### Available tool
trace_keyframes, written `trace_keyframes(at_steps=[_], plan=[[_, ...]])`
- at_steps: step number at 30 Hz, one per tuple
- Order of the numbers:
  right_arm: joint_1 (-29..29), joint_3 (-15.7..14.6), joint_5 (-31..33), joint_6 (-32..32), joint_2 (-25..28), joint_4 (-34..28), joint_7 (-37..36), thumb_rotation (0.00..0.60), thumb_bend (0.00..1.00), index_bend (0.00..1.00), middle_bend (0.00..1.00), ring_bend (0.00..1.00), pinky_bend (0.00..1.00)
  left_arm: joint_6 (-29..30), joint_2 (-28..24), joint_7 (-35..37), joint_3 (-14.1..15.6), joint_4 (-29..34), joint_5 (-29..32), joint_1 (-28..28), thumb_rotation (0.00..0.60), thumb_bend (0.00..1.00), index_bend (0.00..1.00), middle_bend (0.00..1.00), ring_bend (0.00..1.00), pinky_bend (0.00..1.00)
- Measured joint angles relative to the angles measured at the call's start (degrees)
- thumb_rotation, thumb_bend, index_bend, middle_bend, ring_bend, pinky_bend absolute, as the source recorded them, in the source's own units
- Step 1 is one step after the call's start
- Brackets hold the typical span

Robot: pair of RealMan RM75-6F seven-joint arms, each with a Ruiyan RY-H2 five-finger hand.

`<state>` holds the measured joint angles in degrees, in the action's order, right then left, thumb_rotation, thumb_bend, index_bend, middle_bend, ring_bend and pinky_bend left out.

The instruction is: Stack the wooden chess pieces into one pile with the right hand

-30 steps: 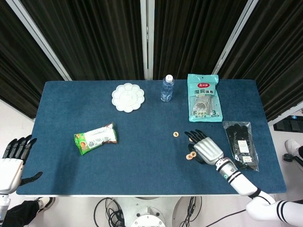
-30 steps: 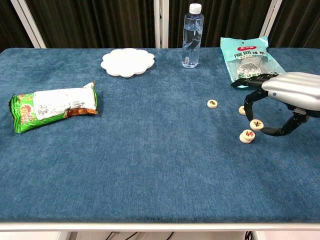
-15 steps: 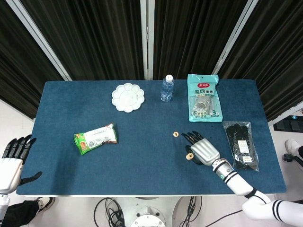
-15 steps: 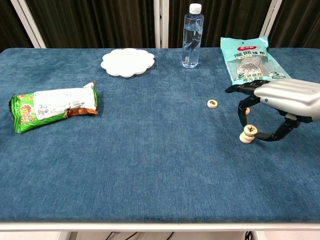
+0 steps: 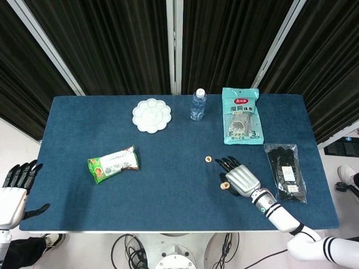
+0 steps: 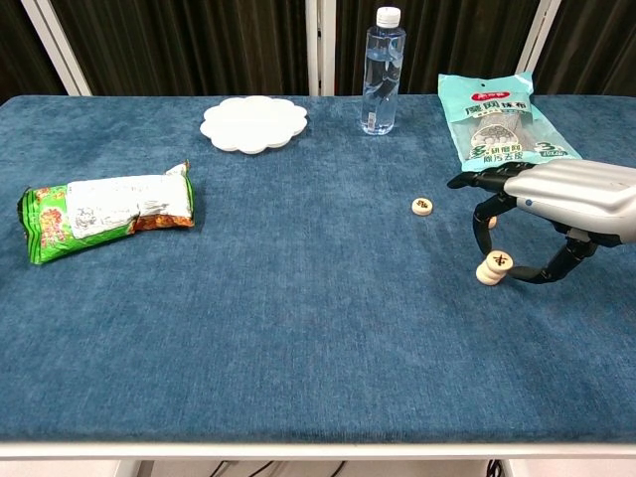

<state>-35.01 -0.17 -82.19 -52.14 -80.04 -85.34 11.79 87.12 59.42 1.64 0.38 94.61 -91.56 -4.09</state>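
Observation:
Three round wooden chess pieces form a small stack (image 6: 493, 267) on the blue table at the right; in the head view the stack (image 5: 224, 185) shows just left of my right hand. My right hand (image 6: 566, 194) (image 5: 242, 179) arches over it, thumb and a finger pinching the top piece as it rests on the lower two. Another chess piece (image 6: 422, 206) (image 5: 208, 159) lies alone up and to the left. A further piece (image 6: 489, 221) peeks out behind the fingers. My left hand (image 5: 14, 190) hangs off the table's left edge, fingers spread, holding nothing.
A water bottle (image 6: 382, 70) and a white flower-shaped plate (image 6: 254, 123) stand at the back. A teal packet (image 6: 497, 124) lies behind my right hand. A green snack bag (image 6: 104, 211) lies at the left. A black bag of gloves (image 5: 285, 171) lies right of my right hand.
My right hand carried its chess piece left and down onto two other pieces, making a three-high stack. In the last half second it barely moved. The left hand stayed put.

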Motion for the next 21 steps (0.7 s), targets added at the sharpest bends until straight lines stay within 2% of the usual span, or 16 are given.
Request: trace_keyframes(at_steps=[21], plan=[[0.0,0.0,-0.2,-0.1,1.5,-1.5,-0.8,0.600,0.23,0.39,0.02,0.00,0.00,0.2,-0.1,0.0,0.0,0.2,-0.2,0.0,0.600,0.00,0.07,0.00,0.00,0.00]])
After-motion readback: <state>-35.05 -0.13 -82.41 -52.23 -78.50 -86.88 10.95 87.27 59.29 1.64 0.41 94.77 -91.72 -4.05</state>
